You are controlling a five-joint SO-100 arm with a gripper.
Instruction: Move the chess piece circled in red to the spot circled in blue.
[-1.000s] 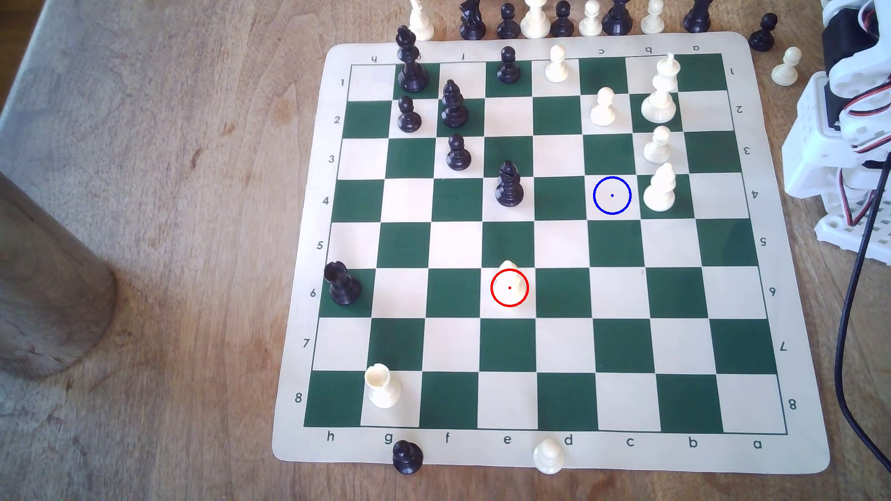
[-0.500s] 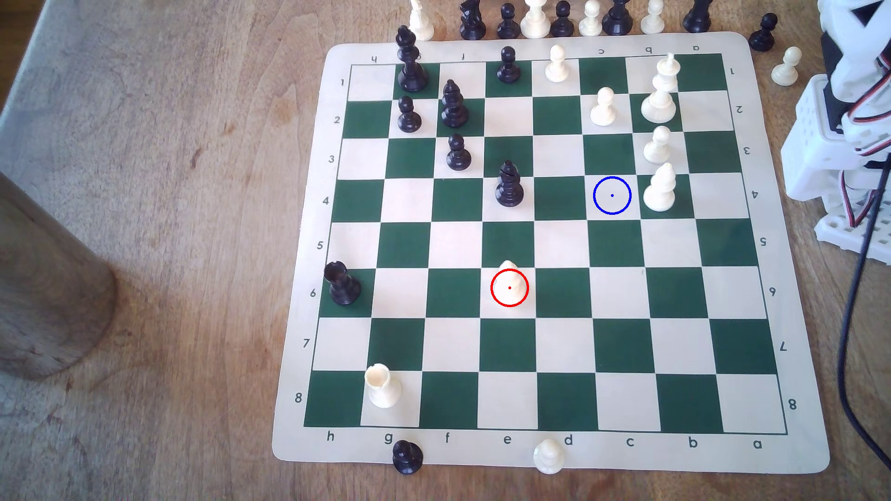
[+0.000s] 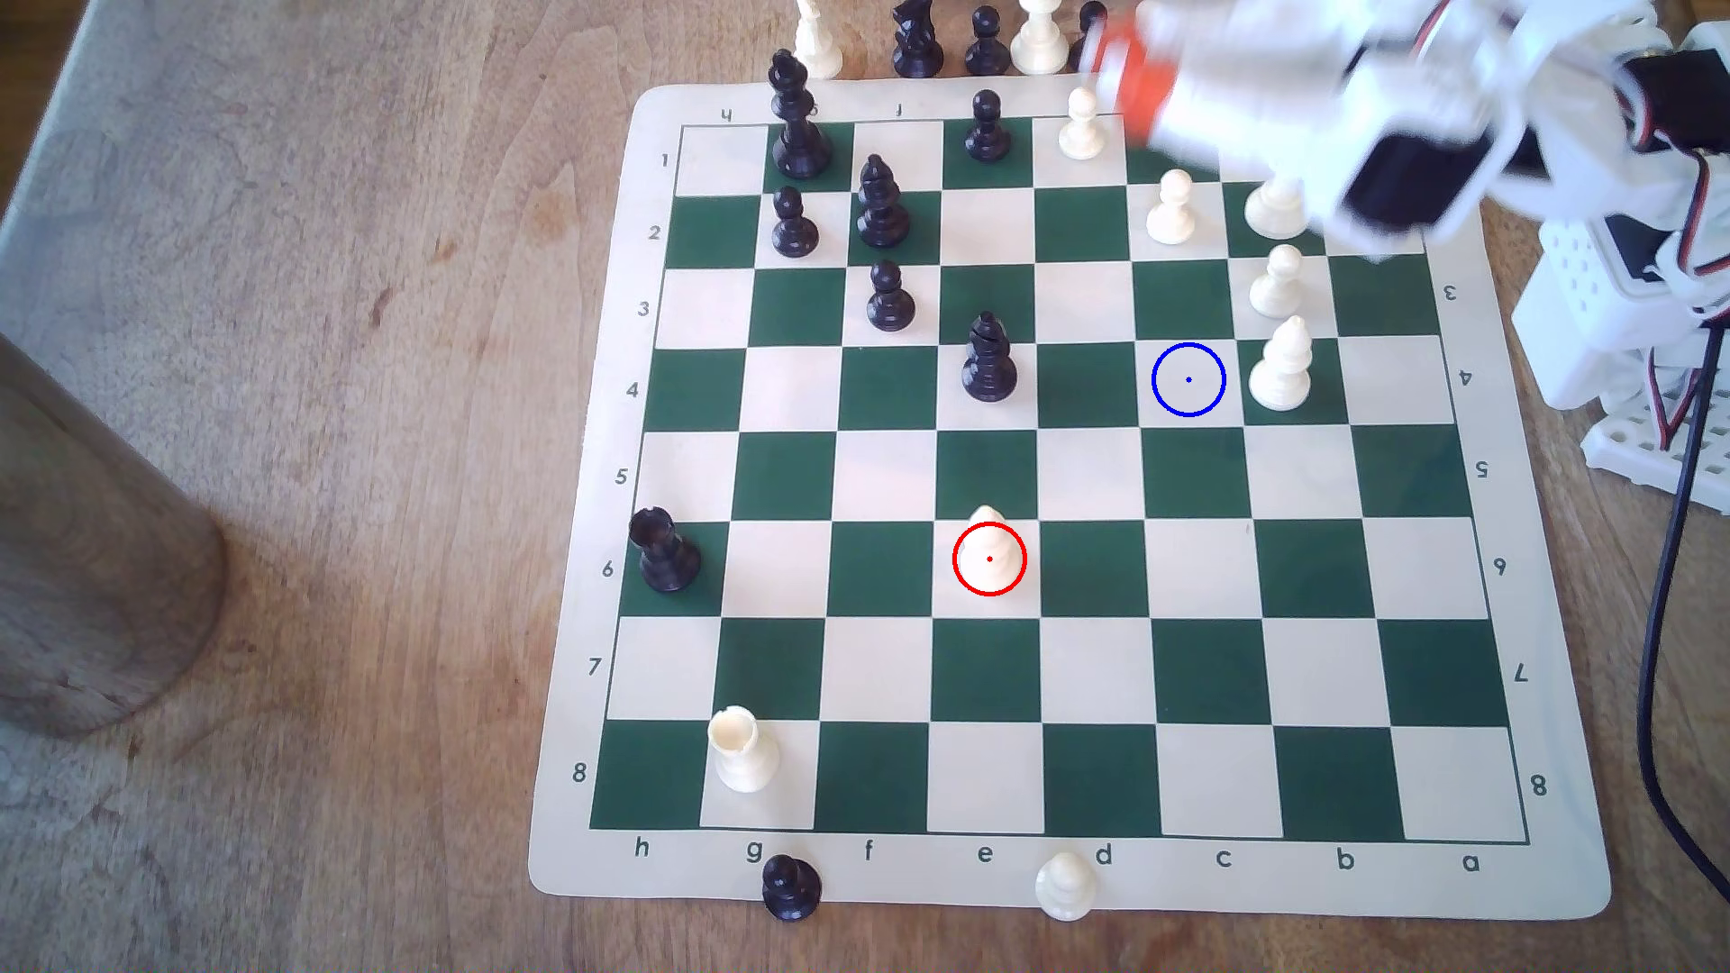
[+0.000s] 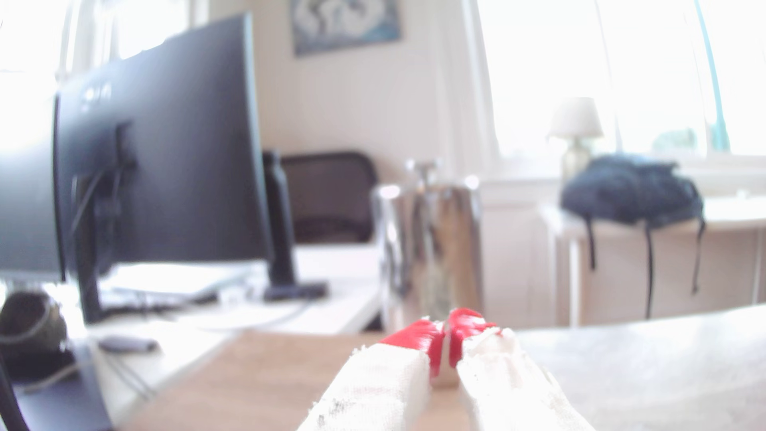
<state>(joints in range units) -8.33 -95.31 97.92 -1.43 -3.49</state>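
Note:
The chess piece circled in red [image 3: 988, 535], a cream bishop with a domed top, stands upright on a light square in row 6 of the green-and-cream board [image 3: 1105, 879]. The spot circled in blue [image 3: 1188, 379] is a bare light square in row 4, up and toward the exterior view's right of the piece. My gripper [image 3: 1126, 79] is a motion-blurred shape with red tips over the board's far edge, well away from both. In the wrist view the gripper [image 4: 445, 333] has its red-tipped fingers [image 4: 416, 335] pressed together with nothing between them.
A cream bishop [image 3: 1281, 370] stands right beside the blue spot, with cream pawns [image 3: 1275, 281] [image 3: 1170, 206] behind it. A black bishop [image 3: 988, 360] stands in row 4. Captured pieces line the far edge. A brown cylinder [image 3: 94, 543] stands at the exterior view's left, a black cable [image 3: 1671, 608] at its right.
The arm has swung out from the exterior view's right edge over the board's far right corner, hiding the cream king's top. No chess piece has moved.

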